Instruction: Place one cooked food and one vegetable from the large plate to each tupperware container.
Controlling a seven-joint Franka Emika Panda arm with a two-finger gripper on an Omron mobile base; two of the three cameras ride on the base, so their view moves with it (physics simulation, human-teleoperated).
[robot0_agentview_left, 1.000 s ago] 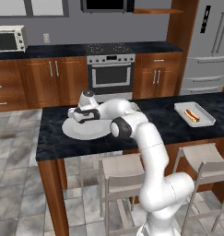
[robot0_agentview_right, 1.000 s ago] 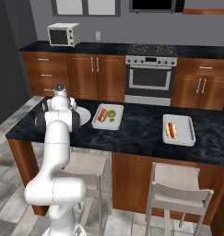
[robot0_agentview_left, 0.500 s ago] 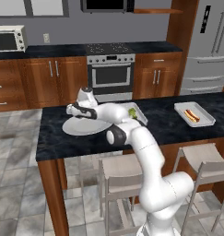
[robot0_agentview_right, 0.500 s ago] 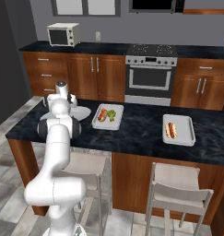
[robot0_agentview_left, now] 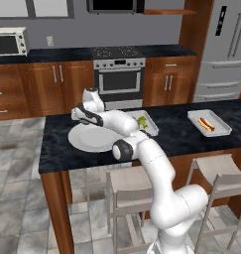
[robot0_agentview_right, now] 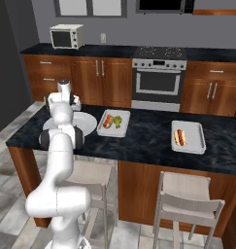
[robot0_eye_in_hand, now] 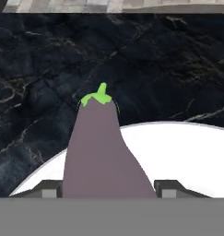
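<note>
Raised off the round white large plate (robot0_eye_in_hand: 187,152), tool (robot0_eye_in_hand: 104,191) pinching smooth purple eggplant (robot0_eye_in_hand: 102,152).

The end effector (robot0_agentview_left: 78,115) has risen higher over the large plate (robot0_agentview_left: 94,140); elbow dropped lower.

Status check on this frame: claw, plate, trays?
Claw shut on eggplant, above large plate. Near tray holds two foods; far tray only a hotdog. Path clear.
</note>
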